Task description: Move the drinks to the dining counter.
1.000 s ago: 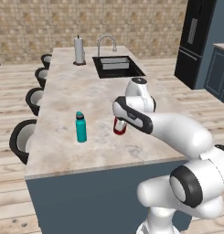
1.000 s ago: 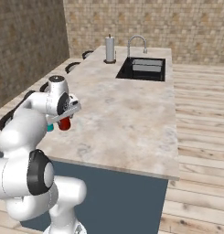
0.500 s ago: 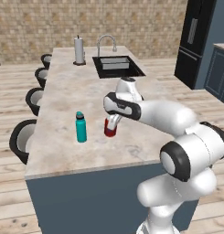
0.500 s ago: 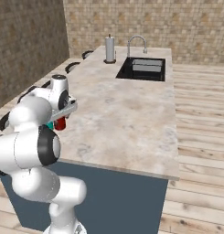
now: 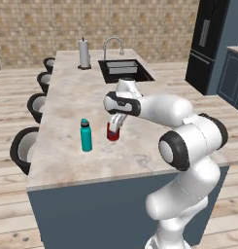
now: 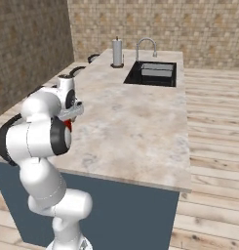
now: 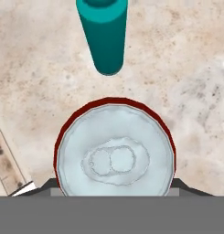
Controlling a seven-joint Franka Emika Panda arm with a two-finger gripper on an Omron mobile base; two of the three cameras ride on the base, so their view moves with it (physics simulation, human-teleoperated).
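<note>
Rendered home kitchen — marble-look island counter (image 5: 72, 121) with inset black sink (image 5: 124, 71), chrome faucet (image 5: 113, 46), paper towel holder (image 5: 83, 53), black refrigerator (image 5: 208, 44), bar stools (image 5: 24, 146).

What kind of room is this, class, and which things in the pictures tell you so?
A home kitchen, most likely: an island counter with an inset black sink and chrome faucet, stools along one side, and a tall dark fridge behind.

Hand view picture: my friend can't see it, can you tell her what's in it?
Looking straight down, a red can with a silver top and pull tab sits between the gripper fingertips, whose dark tips peek out on either side of it. Just beyond it a teal bottle stands on the beige marble dining counter, apart from the can.
</note>
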